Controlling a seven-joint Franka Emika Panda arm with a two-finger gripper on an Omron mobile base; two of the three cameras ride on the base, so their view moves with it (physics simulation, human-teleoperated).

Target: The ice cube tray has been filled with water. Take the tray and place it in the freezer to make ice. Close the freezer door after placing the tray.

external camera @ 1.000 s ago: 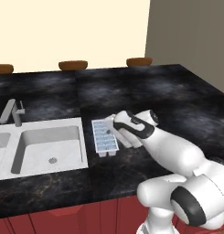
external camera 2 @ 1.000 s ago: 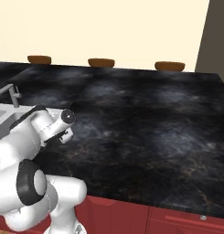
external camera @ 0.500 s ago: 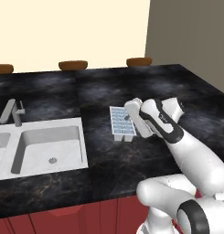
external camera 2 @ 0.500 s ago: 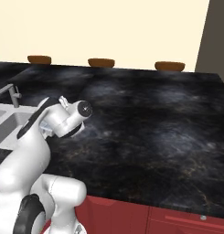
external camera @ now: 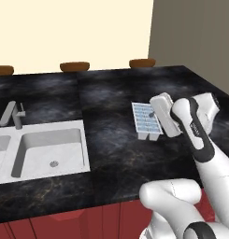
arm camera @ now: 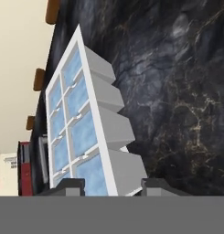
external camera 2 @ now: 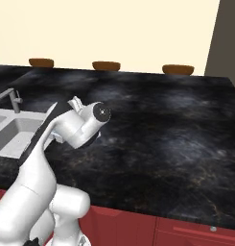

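Seen from the hand view, the ice cube tray [arm camera: 88, 132] extends straight out from between the two fingertips of the gripper [arm camera: 112, 183], whose jaws are closed on its near end; it hangs lifted above the black counter [external camera: 106, 93], right of the sink [external camera: 46, 147].

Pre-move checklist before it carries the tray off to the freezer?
1. Ice cube tray between the gripper's fingertips: ok.
2. Tray lifted off the counter: ok.
3. Tray level so the water stays in: cannot tell; it looks tilted in the left base view.
4. Cells full: ok, pale blue in the hand view.
5. Sink away from the tray: ok.
6. Freezer door open and reachable: cannot tell.
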